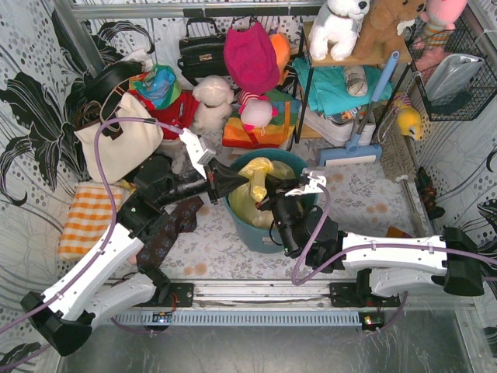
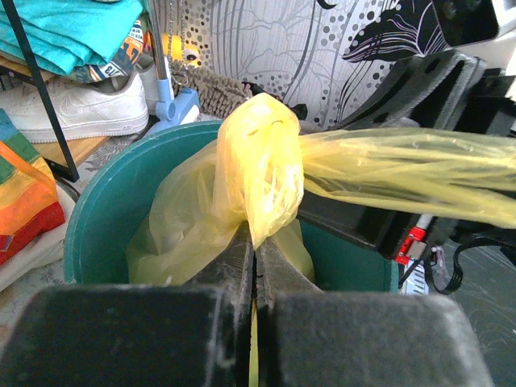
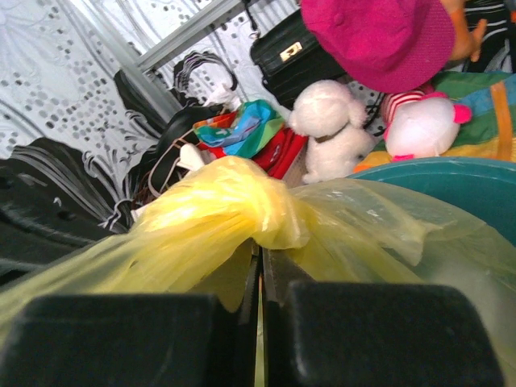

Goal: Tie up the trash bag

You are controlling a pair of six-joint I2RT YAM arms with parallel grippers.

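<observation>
Bag point(image 1: 257, 177): translucent yellow plastic, seated in a teal bin point(image 1: 264, 237) on the table point(image 1: 365, 198), its top gathered into a bunched neck above the rim. Left end effector point(image 2: 255, 242): fingers pressed together on that neck. Right end effector point(image 3: 260, 260): fingers closed on a stretched strand of the same plastic, facing the left.

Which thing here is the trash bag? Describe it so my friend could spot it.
Find the round teal bin at the centre of the overhead view. The trash bag sits inside it: thin, see-through yellow plastic bunched at the top, unlike the stiff cream canvas bag further left.
</observation>
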